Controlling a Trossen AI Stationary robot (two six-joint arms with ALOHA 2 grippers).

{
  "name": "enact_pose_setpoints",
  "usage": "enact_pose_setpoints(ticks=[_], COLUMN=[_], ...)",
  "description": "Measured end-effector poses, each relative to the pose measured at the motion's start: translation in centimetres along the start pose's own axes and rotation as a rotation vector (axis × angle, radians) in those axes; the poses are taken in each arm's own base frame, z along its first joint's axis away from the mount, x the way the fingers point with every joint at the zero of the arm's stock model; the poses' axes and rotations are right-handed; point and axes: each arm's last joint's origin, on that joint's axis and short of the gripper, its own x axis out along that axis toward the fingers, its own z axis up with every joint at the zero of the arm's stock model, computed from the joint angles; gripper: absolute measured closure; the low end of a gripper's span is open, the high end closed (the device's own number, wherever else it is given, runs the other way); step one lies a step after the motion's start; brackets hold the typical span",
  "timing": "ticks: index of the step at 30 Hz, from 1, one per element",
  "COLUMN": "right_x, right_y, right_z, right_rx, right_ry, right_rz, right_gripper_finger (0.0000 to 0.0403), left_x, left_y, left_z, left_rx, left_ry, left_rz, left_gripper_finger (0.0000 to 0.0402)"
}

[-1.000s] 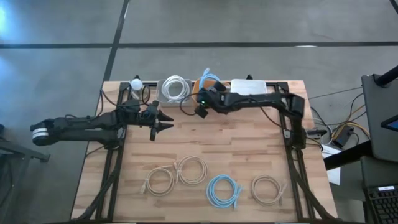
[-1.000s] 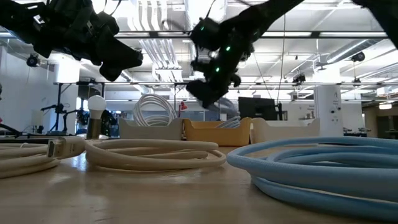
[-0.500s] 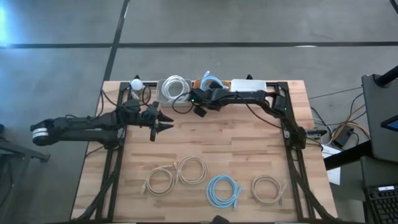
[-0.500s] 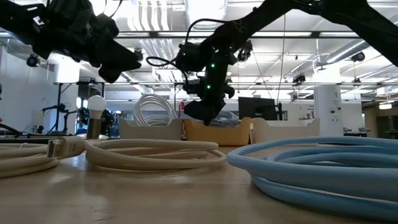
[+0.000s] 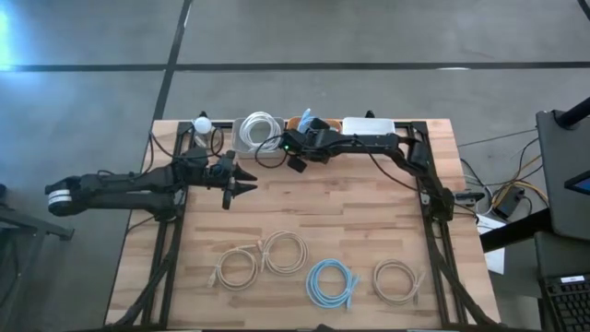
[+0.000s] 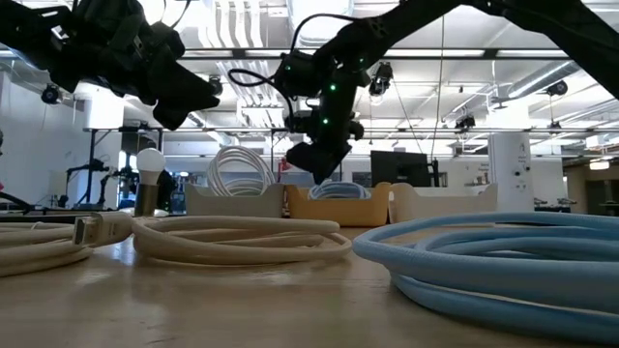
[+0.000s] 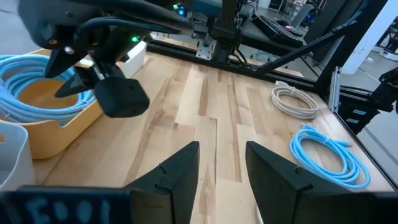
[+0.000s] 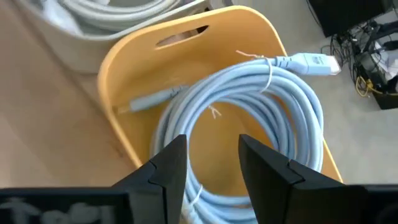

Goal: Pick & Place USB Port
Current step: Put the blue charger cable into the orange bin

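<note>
Light: even overhead, my high view bright | Shadows: faint on the tabletop [image 5: 369, 231] | Low view: ceiling strip lights glare, arms reduced to silhouettes | Focus: nearest blue cable [image 6: 503, 256] soft | Wrist views: clear, dark blurred strip along the bottom.

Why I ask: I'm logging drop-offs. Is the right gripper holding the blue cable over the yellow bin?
No. The right gripper is open above the yellow bin, and the blue cable lies coiled inside it.
</note>
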Motion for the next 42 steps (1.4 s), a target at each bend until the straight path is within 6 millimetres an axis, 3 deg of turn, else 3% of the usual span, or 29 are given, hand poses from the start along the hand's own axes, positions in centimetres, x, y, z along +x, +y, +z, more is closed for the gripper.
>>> enact_pose_setpoints(ticks=[6, 15, 24, 31, 42], right_x=[-2.3, -9.2, -15.1, -17.1, -19.7], right_y=[0.5, 2.7, 7.0, 9.9, 9.4], right_z=[-0.6, -2.8, -5.7, -8.9, -15.6], right_rx=[-0.054, -0.155, -0.309, -0.397, -0.248], right_ry=[0.036, 0.088, 0.148, 0.248, 0.307], right_rz=[0.017, 0.078, 0.411, 0.592, 0.709], right_gripper_finger=[0.0256, 0.027, 0.0269, 0.0273, 0.0273], left_x=[0.0, 0.0, 0.0, 0.0, 0.0], left_y=[0.0, 0.0, 0.0, 0.0, 0.0], left_z=[0.0, 0.0, 0.0, 0.0, 0.0], left_rx=[-0.007, -0.007, -0.009, -0.019, -0.044], left_ry=[0.0, 0.001, 0.002, 0.0, 0.0], left_rz=[0.0, 0.0, 0.0, -0.001, -0.001], left_gripper_finger=[0.0245, 0.0245, 0.0245, 0.0245, 0.0245])
